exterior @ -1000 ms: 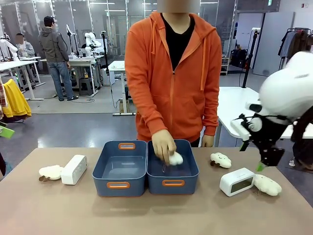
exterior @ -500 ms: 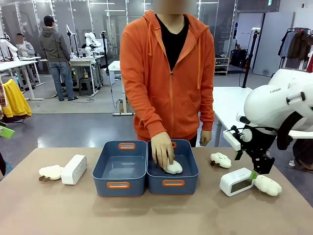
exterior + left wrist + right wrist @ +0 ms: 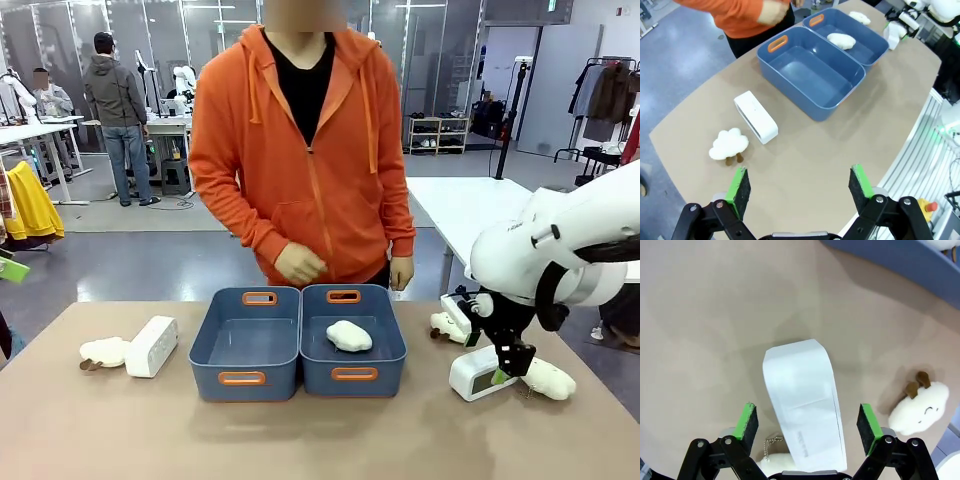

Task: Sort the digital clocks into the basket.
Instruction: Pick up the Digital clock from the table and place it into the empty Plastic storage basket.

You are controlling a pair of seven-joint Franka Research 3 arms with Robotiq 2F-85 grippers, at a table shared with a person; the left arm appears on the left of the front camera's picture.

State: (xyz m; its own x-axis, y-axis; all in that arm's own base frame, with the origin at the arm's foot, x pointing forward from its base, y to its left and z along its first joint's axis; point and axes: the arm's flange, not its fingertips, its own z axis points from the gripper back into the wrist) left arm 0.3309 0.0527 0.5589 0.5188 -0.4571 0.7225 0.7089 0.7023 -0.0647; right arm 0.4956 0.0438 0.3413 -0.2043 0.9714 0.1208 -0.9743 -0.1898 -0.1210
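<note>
Both sides of the clock clear the spread right hand.

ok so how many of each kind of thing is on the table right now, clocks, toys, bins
clocks: 2, one at the left, one at the right
plush toys: 4, one at the left, one in the right bin, two at the right
blue bins: 2, side by side
total: 8
</note>
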